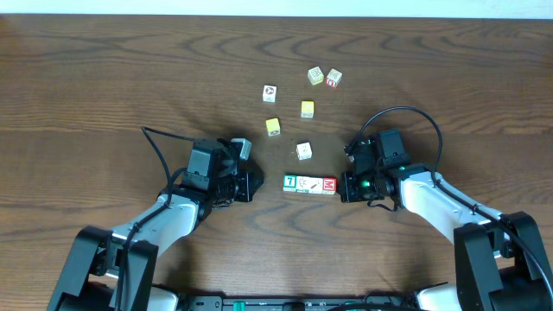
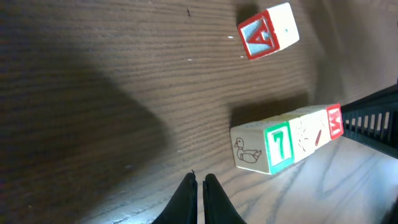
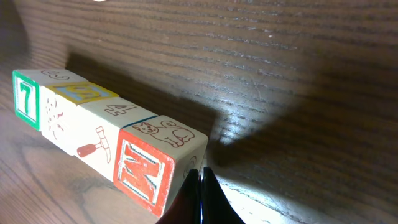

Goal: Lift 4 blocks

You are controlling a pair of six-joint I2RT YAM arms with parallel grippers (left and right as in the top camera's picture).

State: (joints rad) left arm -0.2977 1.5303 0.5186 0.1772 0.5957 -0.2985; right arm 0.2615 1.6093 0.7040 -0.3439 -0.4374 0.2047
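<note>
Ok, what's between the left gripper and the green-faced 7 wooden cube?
Only bare wooden tabletop separates the shut left gripper from the green-faced 7 wooden cube; the overhead and left wrist views both show it.

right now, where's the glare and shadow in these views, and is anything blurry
overhead: even light, sharp, the row of blocks tiny; left wrist: a broad shadow darkens the table on the left, blocks crisp; right wrist: glare patch on the table beside the red M block, dark shadow further right
</note>
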